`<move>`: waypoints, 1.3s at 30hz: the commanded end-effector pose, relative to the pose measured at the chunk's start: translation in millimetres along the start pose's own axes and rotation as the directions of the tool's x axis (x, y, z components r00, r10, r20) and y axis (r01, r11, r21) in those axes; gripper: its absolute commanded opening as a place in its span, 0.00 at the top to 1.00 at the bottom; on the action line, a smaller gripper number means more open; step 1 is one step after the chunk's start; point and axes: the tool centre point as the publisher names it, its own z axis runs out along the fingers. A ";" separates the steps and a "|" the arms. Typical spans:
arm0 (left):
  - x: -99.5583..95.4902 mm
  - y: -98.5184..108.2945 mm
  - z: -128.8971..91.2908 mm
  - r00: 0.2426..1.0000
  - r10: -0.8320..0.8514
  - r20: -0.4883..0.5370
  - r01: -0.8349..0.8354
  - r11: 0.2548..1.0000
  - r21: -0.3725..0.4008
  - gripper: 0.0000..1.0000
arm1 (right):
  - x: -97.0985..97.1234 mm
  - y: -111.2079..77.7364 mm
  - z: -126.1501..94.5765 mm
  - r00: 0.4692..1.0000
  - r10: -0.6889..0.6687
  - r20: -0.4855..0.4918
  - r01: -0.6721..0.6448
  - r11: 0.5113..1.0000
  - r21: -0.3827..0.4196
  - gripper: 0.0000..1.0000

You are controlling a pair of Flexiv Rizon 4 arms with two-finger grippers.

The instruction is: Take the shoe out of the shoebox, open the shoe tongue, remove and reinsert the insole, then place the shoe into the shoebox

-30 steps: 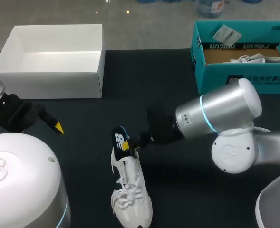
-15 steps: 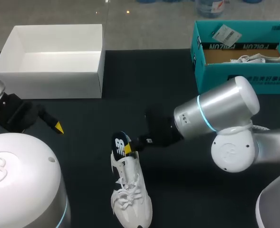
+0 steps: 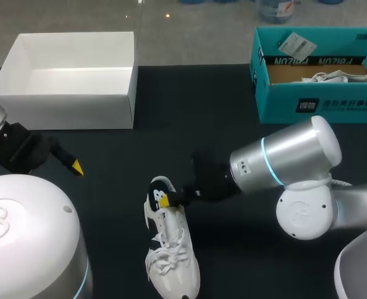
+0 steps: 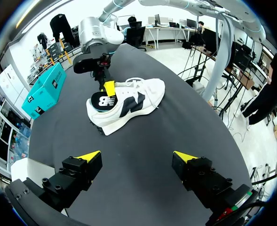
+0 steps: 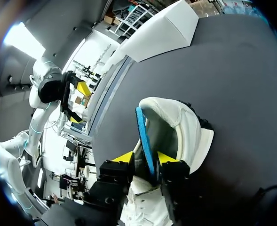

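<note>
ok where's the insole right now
In the head view the insole is low, left of centre, sticking out of the heel of the white shoe, pinched in the right hand.

The table [image 3: 171, 99] is matt black. The shoe [image 3: 171, 249] is white cloth, its insole [image 5: 144, 136] smooth. Beyond the shoe, a smooth white card box [image 3: 71, 112] and a teal cardboard shoebox [image 3: 320, 103]. The shell of my right arm [image 3: 289, 156] is glossy silver.
</note>
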 end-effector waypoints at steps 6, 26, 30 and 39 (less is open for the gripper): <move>-0.4 0.7 0.0 1.000 0.000 -0.002 0.000 1.000 -0.001 0.00 | -3.1 24.9 -8.4 0.999 -0.036 0.030 0.036 0.999 0.004 0.56; -0.4 0.7 0.0 1.000 0.000 -0.002 0.000 1.000 -0.001 0.00 | 2.1 13.9 -5.9 0.999 -0.018 0.027 0.017 1.000 0.014 1.00; -0.4 0.7 0.0 1.000 0.000 -0.002 0.000 1.000 -0.001 0.00 | 1.9 1.0 1.2 1.000 0.007 0.015 -0.007 0.999 0.031 1.00; 0.2 0.8 1.5 1.000 -0.002 -0.007 0.002 1.000 -0.001 0.00 | -3.3 -13.6 13.3 0.999 0.048 -0.001 -0.048 0.997 0.054 1.00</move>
